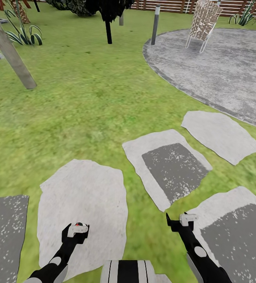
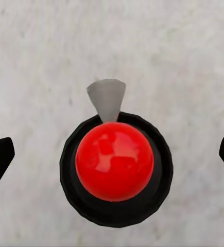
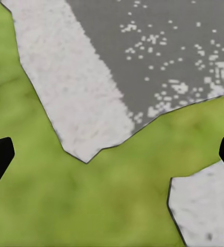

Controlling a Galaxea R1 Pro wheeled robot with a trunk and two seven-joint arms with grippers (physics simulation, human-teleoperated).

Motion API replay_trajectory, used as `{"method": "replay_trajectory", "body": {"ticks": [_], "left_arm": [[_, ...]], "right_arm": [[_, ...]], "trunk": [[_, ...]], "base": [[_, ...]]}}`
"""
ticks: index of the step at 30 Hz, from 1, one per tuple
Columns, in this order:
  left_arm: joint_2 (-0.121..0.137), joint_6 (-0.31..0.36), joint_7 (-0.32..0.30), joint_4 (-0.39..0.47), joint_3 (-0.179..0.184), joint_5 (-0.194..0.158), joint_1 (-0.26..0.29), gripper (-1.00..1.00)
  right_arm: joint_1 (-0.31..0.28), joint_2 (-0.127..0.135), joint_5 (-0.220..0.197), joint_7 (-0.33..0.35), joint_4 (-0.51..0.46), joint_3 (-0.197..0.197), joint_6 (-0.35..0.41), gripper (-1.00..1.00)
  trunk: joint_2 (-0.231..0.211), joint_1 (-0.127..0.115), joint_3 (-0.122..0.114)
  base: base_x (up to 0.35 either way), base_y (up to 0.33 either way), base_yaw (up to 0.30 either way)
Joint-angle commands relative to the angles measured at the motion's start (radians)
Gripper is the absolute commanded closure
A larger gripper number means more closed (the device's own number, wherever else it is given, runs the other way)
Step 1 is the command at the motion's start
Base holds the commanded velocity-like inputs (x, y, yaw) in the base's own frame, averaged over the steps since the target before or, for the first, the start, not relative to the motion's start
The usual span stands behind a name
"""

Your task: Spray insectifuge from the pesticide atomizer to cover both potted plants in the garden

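No writing anywhere. My left hand point(image 1: 77, 229) and right hand point(image 1: 181, 221) hang spread over stepping stones point(image 1: 85, 204); patio point(image 1: 222, 67) at one o'clock.

Rough matt stone slabs point(image 1: 85, 196) lie in soft grass point(image 1: 85, 98); a glossy red ball point(image 2: 114, 160) gleams; the chair point(image 1: 203, 19) looks woven.

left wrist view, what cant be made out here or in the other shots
- Red-topped black object: the left wrist view looks straight down, so its top hides the body. Whether it is the atomizer is unclear.
- Woven chair: head view, top cut off by the edge.
- Spiky plant at far right: head view, too small to identify.
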State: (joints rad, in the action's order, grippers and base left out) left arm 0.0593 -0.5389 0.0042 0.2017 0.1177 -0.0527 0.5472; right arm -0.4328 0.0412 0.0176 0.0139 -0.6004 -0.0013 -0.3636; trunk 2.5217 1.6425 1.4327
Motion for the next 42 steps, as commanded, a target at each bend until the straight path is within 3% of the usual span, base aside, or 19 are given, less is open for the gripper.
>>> {"method": "replay_trajectory", "body": {"ticks": [1,42], "left_arm": [[0.001,-0.003,0.000,-0.001,0.007,-0.006,0.000,-1.00],[0.000,-0.003,0.000,-0.001,0.008,-0.006,0.000,-1.00]], "right_arm": [[0.000,0.000,0.002,0.001,0.001,0.000,-0.003,-1.00],[0.000,0.000,0.002,0.001,0.001,0.000,-0.003,-1.00]], "trunk": [[0.000,0.000,0.001],[0.000,0.000,0.000]], "base": [[0.003,-0.002,0.000],[-0.007,-0.009,0.007]]}}
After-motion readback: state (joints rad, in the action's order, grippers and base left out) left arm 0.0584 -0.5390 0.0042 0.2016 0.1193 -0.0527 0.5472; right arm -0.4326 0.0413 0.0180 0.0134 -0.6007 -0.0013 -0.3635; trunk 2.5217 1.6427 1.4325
